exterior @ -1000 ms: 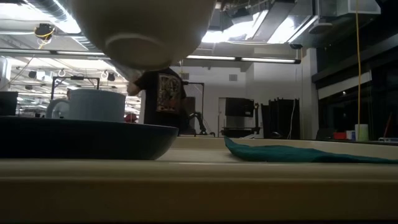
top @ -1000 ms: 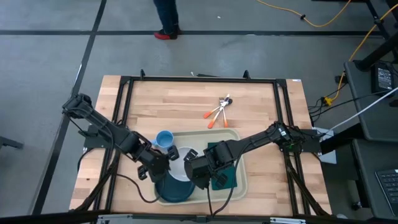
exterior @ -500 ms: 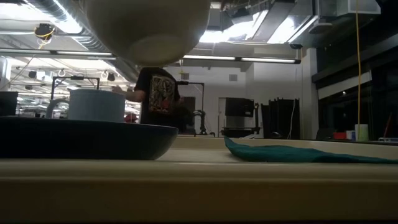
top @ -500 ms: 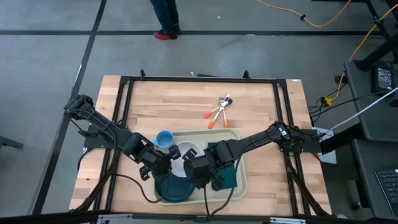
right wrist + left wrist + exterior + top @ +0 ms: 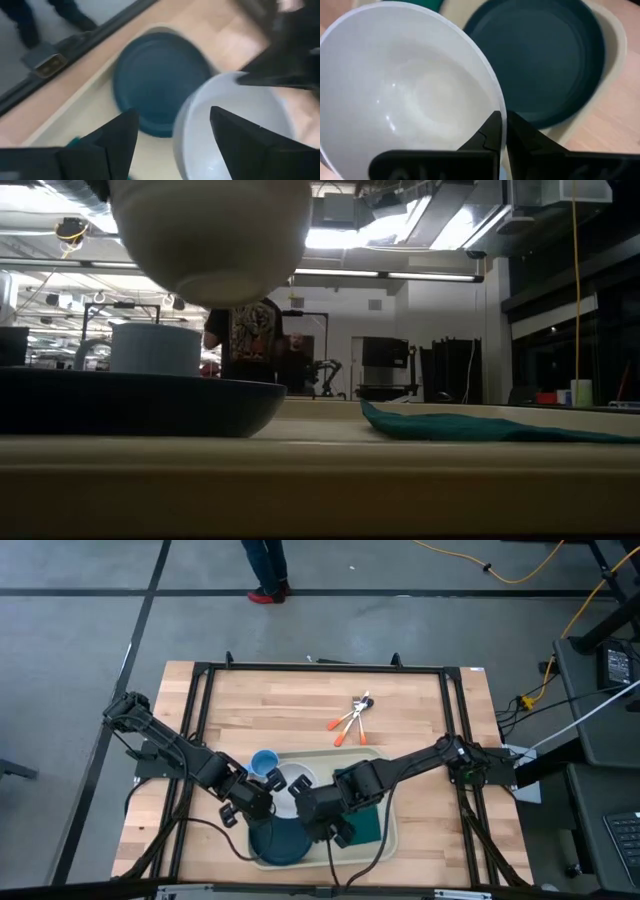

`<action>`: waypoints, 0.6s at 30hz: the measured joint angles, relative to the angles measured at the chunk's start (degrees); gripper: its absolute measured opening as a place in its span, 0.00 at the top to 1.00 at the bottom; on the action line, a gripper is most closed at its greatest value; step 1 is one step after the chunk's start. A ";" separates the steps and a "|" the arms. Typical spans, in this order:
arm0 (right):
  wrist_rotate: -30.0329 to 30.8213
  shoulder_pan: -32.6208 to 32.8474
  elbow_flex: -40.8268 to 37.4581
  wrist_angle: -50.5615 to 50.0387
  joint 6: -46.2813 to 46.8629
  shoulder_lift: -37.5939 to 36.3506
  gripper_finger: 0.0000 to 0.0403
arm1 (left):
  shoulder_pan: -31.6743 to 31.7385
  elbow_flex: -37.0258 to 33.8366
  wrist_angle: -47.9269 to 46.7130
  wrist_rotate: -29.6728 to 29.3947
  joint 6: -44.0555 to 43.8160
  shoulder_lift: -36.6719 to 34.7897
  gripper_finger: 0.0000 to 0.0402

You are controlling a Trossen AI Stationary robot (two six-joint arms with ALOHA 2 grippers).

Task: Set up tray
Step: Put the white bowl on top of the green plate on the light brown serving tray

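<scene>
A white bowl (image 5: 292, 785) (image 5: 205, 230) hangs in the air over the beige tray (image 5: 394, 832), with my left gripper (image 5: 502, 132) shut on its rim. Under it, the dark teal plate (image 5: 280, 845) (image 5: 130, 405) rests on the tray's near left part. The dark green napkin (image 5: 368, 820) lies flat on the tray's right side. A blue cup (image 5: 263, 762) stands by the tray's far left corner. My right gripper (image 5: 172, 145) is open beside the bowl's (image 5: 240, 125) right side. Whether it touches the rim, I cannot tell. My left gripper pinches the bowl's rim (image 5: 503, 107) on the side toward the table's left, one finger inside the bowl and one outside. The fingers come slanting down from the left. The bowl is lifted clear above the plate (image 5: 545, 60) and tilted.
Cutlery with orange handles (image 5: 350, 720) lies on the wooden table beyond the tray's far edge. Black frame rails (image 5: 320, 668) run around the table top. A person (image 5: 245, 335) stands in the room behind the table.
My right gripper has come off the bowl and risen a little. The bowl stays in the air in my left gripper. It has tipped and shifted slightly toward the table's left and far side.
</scene>
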 joint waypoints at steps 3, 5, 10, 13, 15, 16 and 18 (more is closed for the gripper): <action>3.18 -0.01 -0.04 1.13 -0.27 -0.79 0.37 | 0.00 0.00 -1.73 -0.21 -1.50 -0.11 0.99; 5.14 -0.01 -0.08 1.24 -0.27 -1.36 0.37 | -0.03 0.01 -2.17 -0.23 -2.59 -0.35 0.99; 7.44 -0.03 0.07 2.38 5.45 -2.72 0.39 | -1.21 0.03 -2.61 -0.21 -4.85 -1.59 0.99; 7.47 -0.03 -0.22 2.81 11.44 -3.62 0.42 | -2.36 0.02 -2.52 -0.27 -6.41 -2.86 0.99; 7.77 -0.03 -0.11 2.74 13.91 -4.15 0.44 | -3.40 0.02 -2.37 -0.37 -6.43 -3.59 0.99; 7.84 -0.03 -0.10 2.66 14.91 -4.24 0.46 | -3.82 0.02 -2.54 -0.31 -6.45 -3.81 0.99; 7.88 -0.03 -0.06 1.66 16.06 -4.24 0.48 | -4.91 0.02 -2.79 -0.21 -6.55 -4.25 0.99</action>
